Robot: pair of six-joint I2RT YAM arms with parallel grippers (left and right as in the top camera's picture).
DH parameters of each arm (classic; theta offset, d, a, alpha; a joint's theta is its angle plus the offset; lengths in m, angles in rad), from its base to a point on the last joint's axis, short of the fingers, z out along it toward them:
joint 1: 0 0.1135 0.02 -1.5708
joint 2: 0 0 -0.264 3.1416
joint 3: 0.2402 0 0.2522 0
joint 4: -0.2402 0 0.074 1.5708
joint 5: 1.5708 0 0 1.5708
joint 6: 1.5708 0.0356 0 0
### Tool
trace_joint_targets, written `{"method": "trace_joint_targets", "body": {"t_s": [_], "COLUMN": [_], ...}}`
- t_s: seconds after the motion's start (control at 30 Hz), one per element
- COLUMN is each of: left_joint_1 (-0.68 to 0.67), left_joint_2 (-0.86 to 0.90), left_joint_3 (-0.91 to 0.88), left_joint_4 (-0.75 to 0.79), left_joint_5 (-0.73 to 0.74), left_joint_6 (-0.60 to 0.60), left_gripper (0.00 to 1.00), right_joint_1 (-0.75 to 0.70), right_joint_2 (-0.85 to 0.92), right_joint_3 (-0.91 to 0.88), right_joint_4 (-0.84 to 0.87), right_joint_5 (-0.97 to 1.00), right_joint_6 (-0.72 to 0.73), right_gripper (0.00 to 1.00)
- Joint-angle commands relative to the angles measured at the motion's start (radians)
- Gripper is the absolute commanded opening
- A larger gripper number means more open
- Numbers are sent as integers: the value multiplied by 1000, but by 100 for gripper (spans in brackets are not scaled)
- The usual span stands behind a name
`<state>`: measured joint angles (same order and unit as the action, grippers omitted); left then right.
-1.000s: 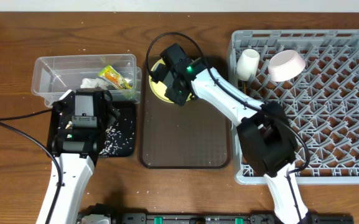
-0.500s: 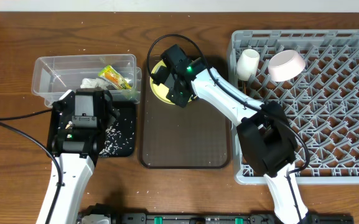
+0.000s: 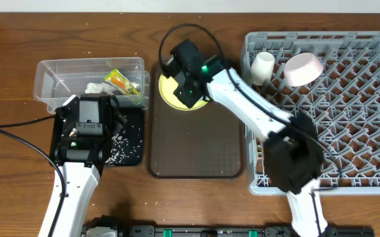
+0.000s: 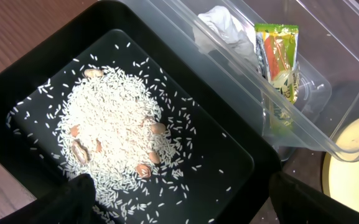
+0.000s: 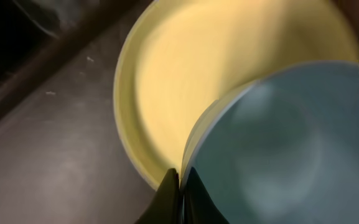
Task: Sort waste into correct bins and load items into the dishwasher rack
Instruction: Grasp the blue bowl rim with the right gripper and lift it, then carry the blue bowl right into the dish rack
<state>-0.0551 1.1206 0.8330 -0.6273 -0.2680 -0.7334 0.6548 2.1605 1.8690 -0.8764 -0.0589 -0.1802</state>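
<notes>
Overhead: right arm reaches over the far end of the brown tray (image 3: 196,148), above the yellow plate (image 3: 166,92) that sits there. Right wrist view: right hand (image 5: 179,182) is closed, fingertips pinched on the rim of the light blue bowl (image 5: 272,143); the bowl overlaps the plate's near side, can't tell whether it touches. Left hand (image 4: 182,186) is wide open, holding nothing, hanging over the black tub (image 3: 135,118). Loose rice (image 4: 114,134) is piled in that tub with a few brownish bits mixed in, plus stray grains around the pile. Clear tub (image 3: 45,82) sits just beyond the black one, touching or nearly so; inside it are the green-and-orange wrapper (image 3: 122,82) and the crumpled white scrap (image 3: 97,87). Dishwasher rack (image 3: 354,131) is on the desk (image 3: 12,164) right of the tray; white cup (image 3: 263,67) and whitish bowl (image 3: 303,68) lie side by side near its far left corner.
</notes>
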Motion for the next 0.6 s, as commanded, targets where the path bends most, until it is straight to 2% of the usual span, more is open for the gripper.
{"method": "trace_joint_targets", "body": {"t_s": [0.0, 0.33, 0.57], "left_joint_1": [4, 4, 4], "left_joint_2": [4, 4, 4], "left_joint_3": [26, 26, 26], "left_joint_4": [0, -1, -1], "left_joint_5": [-6, -6, -6], "left_joint_6": [-5, -5, -5], "left_gripper": [92, 92, 92], "right_joint_1": [-7, -133, -277], "right_joint_2": [-158, -354, -402], "right_joint_3": [35, 34, 34], "right_joint_4": [-39, -251, -391], "right_joint_5": [-58, -364, -566], "right_joint_6": [105, 283, 256], "right_gripper": [1, 1, 1]}}
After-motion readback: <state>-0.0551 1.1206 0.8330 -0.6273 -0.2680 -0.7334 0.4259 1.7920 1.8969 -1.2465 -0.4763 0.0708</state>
